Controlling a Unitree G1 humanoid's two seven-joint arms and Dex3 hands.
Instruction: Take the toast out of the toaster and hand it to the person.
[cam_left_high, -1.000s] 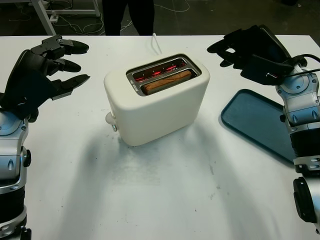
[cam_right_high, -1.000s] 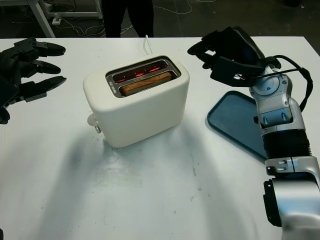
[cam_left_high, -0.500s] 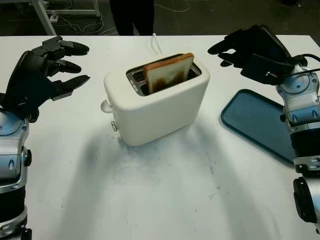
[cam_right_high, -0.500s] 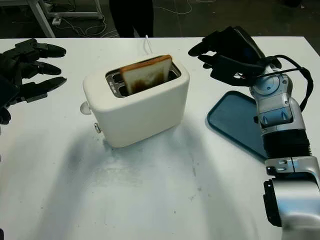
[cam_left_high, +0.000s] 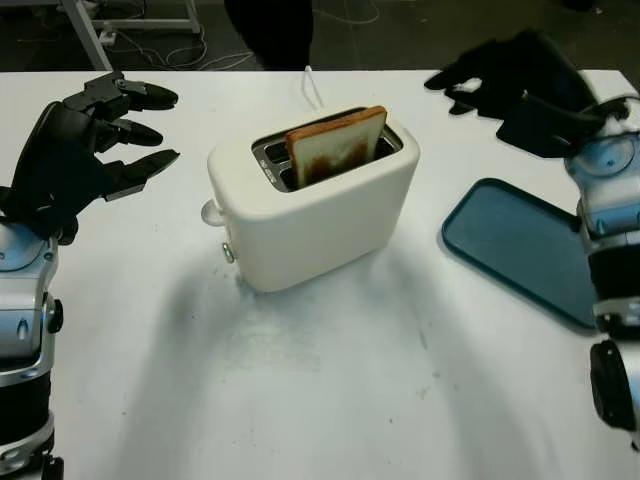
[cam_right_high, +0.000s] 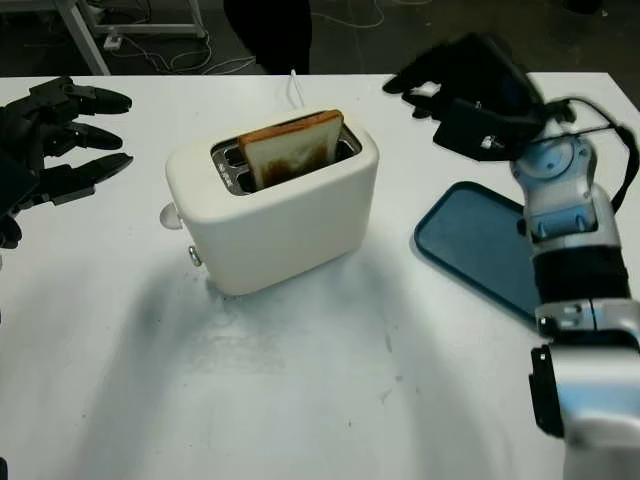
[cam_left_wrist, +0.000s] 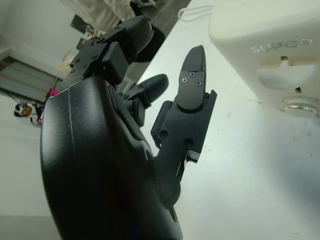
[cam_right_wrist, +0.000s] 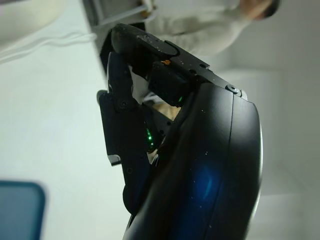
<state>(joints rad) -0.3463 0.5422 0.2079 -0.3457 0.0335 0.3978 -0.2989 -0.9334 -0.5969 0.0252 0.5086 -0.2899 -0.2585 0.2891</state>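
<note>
The toast (cam_left_high: 337, 146) is standing upright in the slot of the toaster (cam_left_high: 318, 205), its upper half sticking out above the top, its face pale with a browned patch and a browner crust edge. The toaster is cream-coloured and is sitting near the middle of the white surface (cam_left_high: 330, 390), with its lever knob (cam_left_high: 211, 212) and a small dial on the end that is facing the left robot hand. A white cord (cam_left_high: 312, 88) is running from the back of the toaster toward the far edge.

The left robot hand (cam_left_high: 88, 140) is hovering above the surface to the left of the toaster, well apart from it, open and holding nothing, its fingertips (cam_left_high: 160, 160) pointing toward the toaster. In the left wrist view the toaster's end with the knob (cam_left_wrist: 280, 77) is showing beyond the fingers.

The right robot hand (cam_right_high: 462, 85) is hanging in the air to the right of the toaster and behind it, open and empty, touching neither toast nor toaster.

A blue tray (cam_left_high: 520, 245) is lying on the surface to the right of the toaster, under the right arm. A person (cam_left_high: 268, 30) in a light top and dark trousers is standing beyond the far edge.
</note>
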